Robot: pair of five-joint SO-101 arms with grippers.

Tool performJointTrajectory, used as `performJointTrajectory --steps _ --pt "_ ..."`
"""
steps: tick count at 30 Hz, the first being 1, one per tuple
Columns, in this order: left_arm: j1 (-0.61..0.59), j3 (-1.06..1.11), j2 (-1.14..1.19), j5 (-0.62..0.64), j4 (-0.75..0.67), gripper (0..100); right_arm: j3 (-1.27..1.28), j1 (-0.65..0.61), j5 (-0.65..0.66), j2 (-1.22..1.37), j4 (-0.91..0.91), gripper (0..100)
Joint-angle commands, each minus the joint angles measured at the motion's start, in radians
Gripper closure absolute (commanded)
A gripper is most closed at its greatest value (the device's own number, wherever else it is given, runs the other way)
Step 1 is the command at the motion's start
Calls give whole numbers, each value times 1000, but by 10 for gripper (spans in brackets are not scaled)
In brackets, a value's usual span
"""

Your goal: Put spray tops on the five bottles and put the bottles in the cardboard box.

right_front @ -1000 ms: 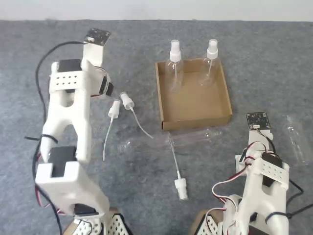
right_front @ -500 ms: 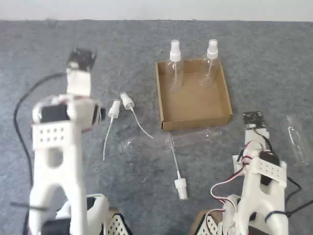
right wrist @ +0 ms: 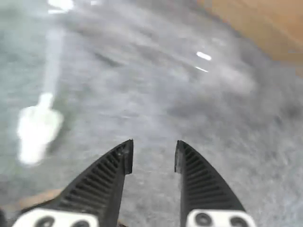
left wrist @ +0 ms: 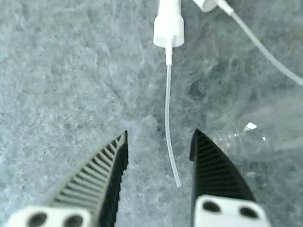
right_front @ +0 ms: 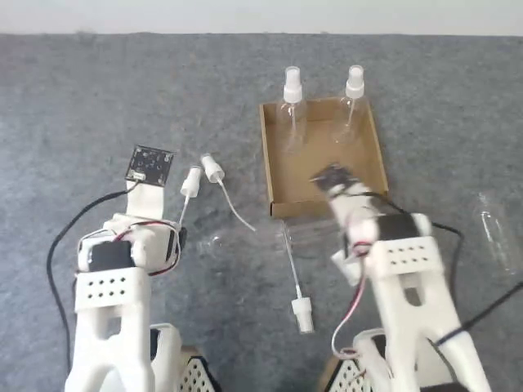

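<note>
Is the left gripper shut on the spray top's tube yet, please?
No, the left gripper is open, with the tube lying untouched between its fingers.

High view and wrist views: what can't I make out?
High view: the right arm covers the right end of the lying bottle before the cardboard box.
Left wrist view: the clear bottle runs off the edge.
Right wrist view: the spray top is a blurred smear; details unreadable.

Grey carpet (right_front: pixel 98 90) covers the table, with a pale strip (right_front: pixel 261 15) beyond its far edge.
</note>
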Motion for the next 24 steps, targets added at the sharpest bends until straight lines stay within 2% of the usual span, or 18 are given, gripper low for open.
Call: performJointTrajectory --steps 1,4,7,17,24 --pt "-3 4 -37 3 -35 800 -63 -251 -118 -8 39 838" --pt "-3 7 -37 3 -35 800 -58 -375 -192 4 41 757" --pt "-3 10 -37 3 -57 800 -58 -444 -265 4 25 715" --pt "-3 10 -37 8 -61 800 63 -596 -552 5 -154 742" --pt "-3 10 -37 8 -61 800 87 -596 -772 7 -156 742"
